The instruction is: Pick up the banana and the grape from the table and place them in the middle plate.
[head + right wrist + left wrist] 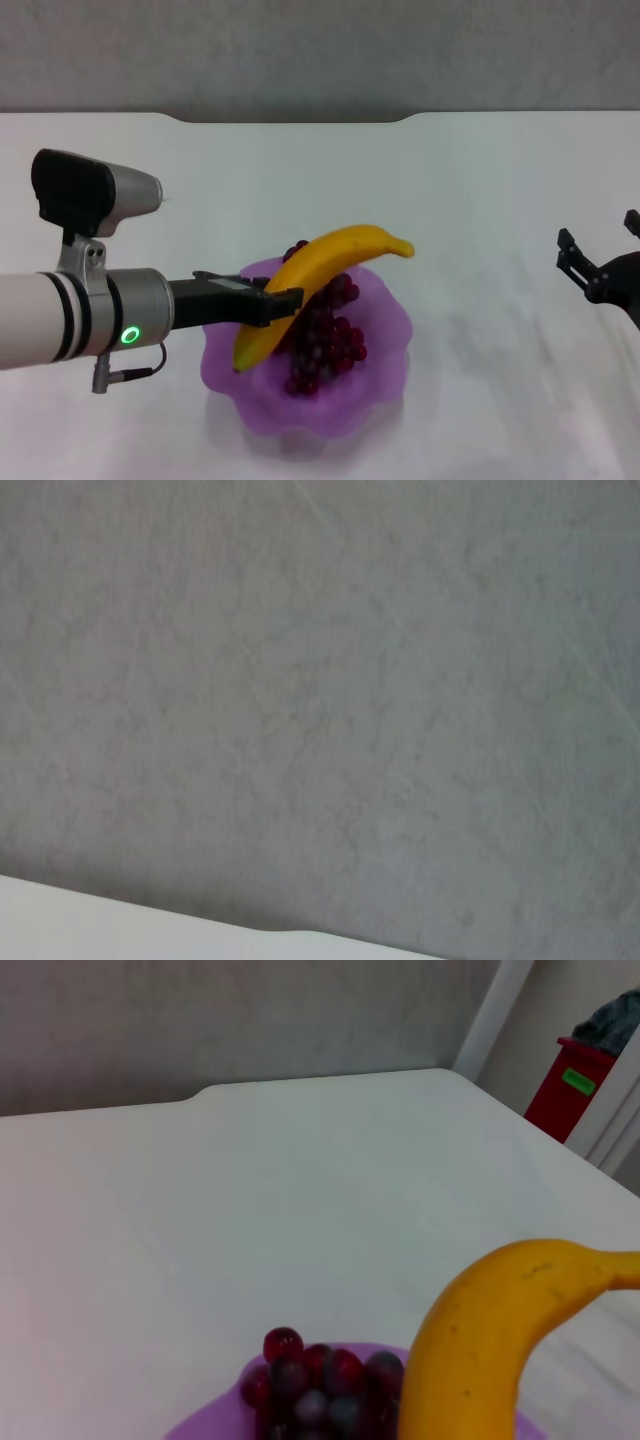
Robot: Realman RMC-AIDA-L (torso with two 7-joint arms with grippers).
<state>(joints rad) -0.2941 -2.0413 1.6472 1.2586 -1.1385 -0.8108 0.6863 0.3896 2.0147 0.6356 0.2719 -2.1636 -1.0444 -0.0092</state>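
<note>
My left gripper [283,304] is shut on the yellow banana [340,255] near its lower half and holds it tilted over the translucent purple middle plate [385,320]. The dark red grape bunch [325,340] lies in the plate under the banana. The left wrist view shows the banana [480,1350] close up, with the grapes [310,1380] and the plate's rim [200,1425] below it. My right gripper [600,245] is open and empty, hovering at the table's right side, well apart from the plate.
The white table [300,170] has a notched far edge against a grey wall. A red box [575,1085] stands off the table beyond its far corner. The right wrist view shows only the grey wall and a strip of table edge [60,900].
</note>
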